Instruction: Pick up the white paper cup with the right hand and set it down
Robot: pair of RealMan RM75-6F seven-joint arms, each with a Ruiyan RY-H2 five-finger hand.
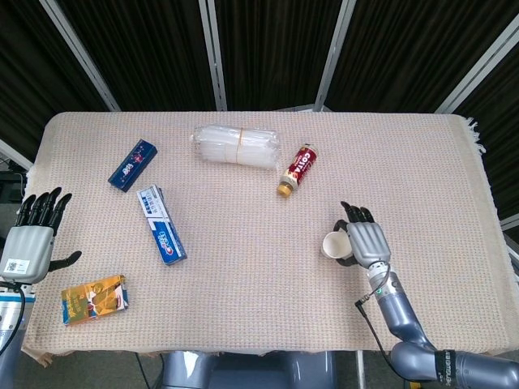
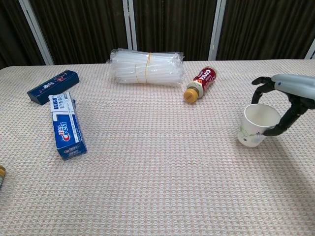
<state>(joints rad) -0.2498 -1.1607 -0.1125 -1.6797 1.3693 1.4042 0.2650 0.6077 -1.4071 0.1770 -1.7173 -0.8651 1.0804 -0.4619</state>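
Note:
The white paper cup (image 1: 332,244) (image 2: 255,125) sits at the right side of the table, tipped slightly toward the right. My right hand (image 1: 366,241) (image 2: 288,91) wraps it from the right: the fingers curl over the far rim and the thumb presses the near wall. Whether the cup's base touches the cloth cannot be told. My left hand (image 1: 32,239) hovers off the table's left edge with fingers spread, holding nothing.
A bundle of clear straws (image 1: 237,146) and a red bottle (image 1: 298,169) lie at the back middle. A Crest toothpaste box (image 1: 161,224) and a dark blue box (image 1: 132,164) lie at the left. An orange packet (image 1: 93,298) lies near the front-left corner.

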